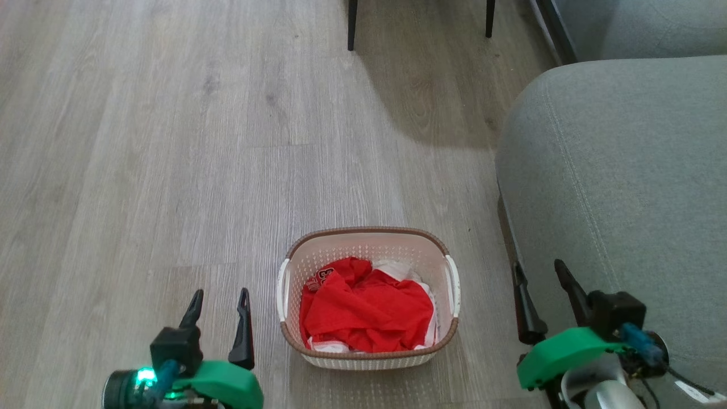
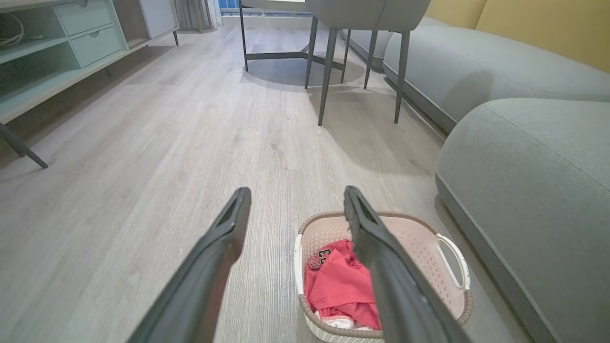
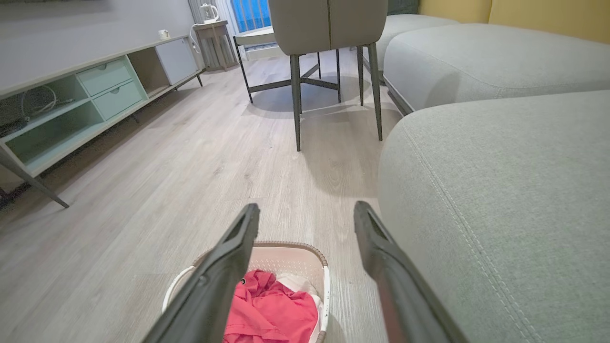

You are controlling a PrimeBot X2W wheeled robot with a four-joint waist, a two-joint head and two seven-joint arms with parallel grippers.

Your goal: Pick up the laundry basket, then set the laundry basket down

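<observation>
Head view, laundry basket [image 1: 369,360]: upright on the wood-look floor [image 1: 170,147], low in the middle of the picture. It sits between the two grippers and touches neither.
Head view, contents: a crumpled red garment [image 1: 369,311] lies over white cloth [image 1: 404,269], all below the brown rim.
Head view, left gripper [image 1: 221,292]: jaws wide apart with nothing between them. It is over bare floor, just beside the basket's left handle [image 1: 282,291].
Head view, right gripper [image 1: 537,264]: jaws equally wide and empty, near the right handle [image 1: 452,284]. It is at the edge of the grey sofa [image 1: 625,170], and its outer finger shows against the sofa's side.
Head view, open room: broad bare floor to the left of the basket and beyond it. The sofa's rounded edge closes off the right, and two dark chair legs [image 1: 351,25] stand at the far end.
Left wrist view, fingers [image 2: 209,267]: spread wide and holding nothing. The right-hand finger crosses in front of the basket, which sits at the lower right.
Left wrist view, edges: the sofa's base runs close along the basket's far handle, with a thin strip of floor between. A pale green cabinet [image 2: 62,52] lines the far left, well apart.
Right wrist view, fingers: spread and empty. The basket is at the bottom, partly behind the left-hand finger, and the sofa's stitched edge is just beside the other.
Right wrist view, open room: clear floor runs ahead to the chair legs.
</observation>
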